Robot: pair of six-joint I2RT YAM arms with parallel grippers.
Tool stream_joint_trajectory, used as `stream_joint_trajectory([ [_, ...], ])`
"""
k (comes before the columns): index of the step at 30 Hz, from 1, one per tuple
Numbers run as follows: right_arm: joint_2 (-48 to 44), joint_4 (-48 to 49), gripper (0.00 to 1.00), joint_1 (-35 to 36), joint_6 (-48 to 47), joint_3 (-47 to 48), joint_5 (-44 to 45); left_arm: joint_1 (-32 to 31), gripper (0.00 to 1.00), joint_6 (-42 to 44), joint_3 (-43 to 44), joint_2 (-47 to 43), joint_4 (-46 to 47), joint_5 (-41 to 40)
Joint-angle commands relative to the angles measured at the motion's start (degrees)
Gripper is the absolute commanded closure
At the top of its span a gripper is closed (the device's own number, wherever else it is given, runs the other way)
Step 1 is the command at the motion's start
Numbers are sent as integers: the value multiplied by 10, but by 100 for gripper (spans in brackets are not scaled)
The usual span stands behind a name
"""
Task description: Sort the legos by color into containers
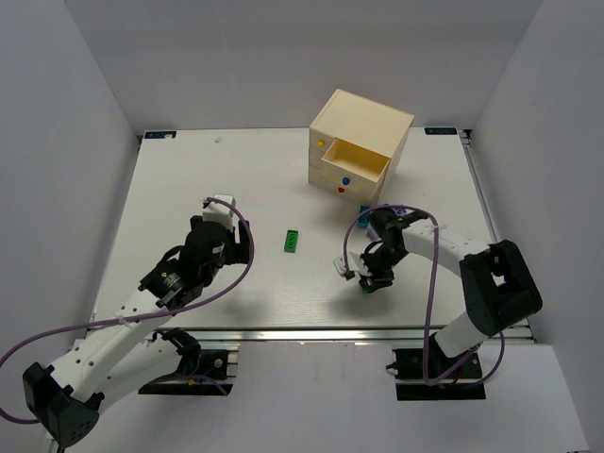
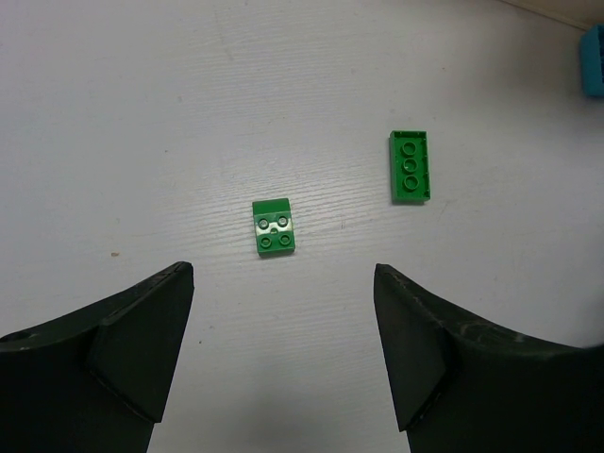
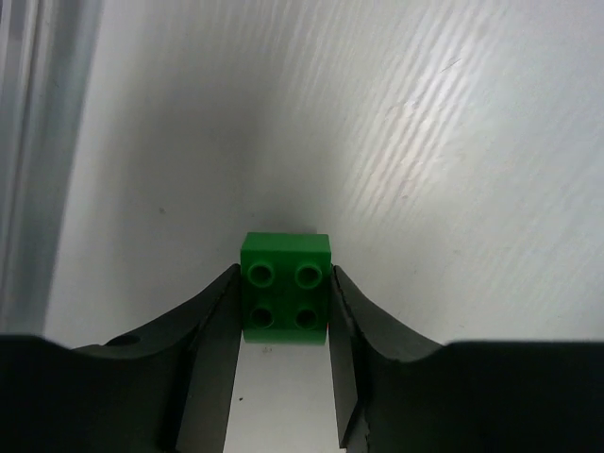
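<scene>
My right gripper (image 3: 285, 297) is shut on a green two-by-two brick (image 3: 286, 253), right down at the white table near its front edge; it also shows in the top view (image 1: 370, 280). My left gripper (image 2: 281, 307) is open and empty, held above the table. Ahead of it lie a small green brick (image 2: 274, 227) and a longer green brick (image 2: 410, 166), the latter also in the top view (image 1: 293, 242). A teal brick (image 2: 593, 61) lies by the cream chest (image 1: 363, 118), whose top drawer (image 1: 360, 161) stands open.
The chest stands at the back of the table, right of centre. The table's metal front rail (image 1: 311, 333) runs just below my right gripper. Grey walls close in the left, right and back sides.
</scene>
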Motion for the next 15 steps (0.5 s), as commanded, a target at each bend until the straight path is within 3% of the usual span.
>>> stream_joint_trajectory([
  [1,-57,-58,92,-1,47,73,-90,2,13,5,-4,-1,7,1],
  [4,-82,-73,99,-1,152,184,-173,2,13,4,-4,3,8,3],
  [6,-95,-16,100,-2,276,249,-182,2,13,4,-3,8,6,3],
  [9,-117,93,100,-4,385,284,-157,2,13,4,-3,12,5,2],
  [15,-108,208,100,-16,546,358,-86,2,13,3,-5,12,7,0],
])
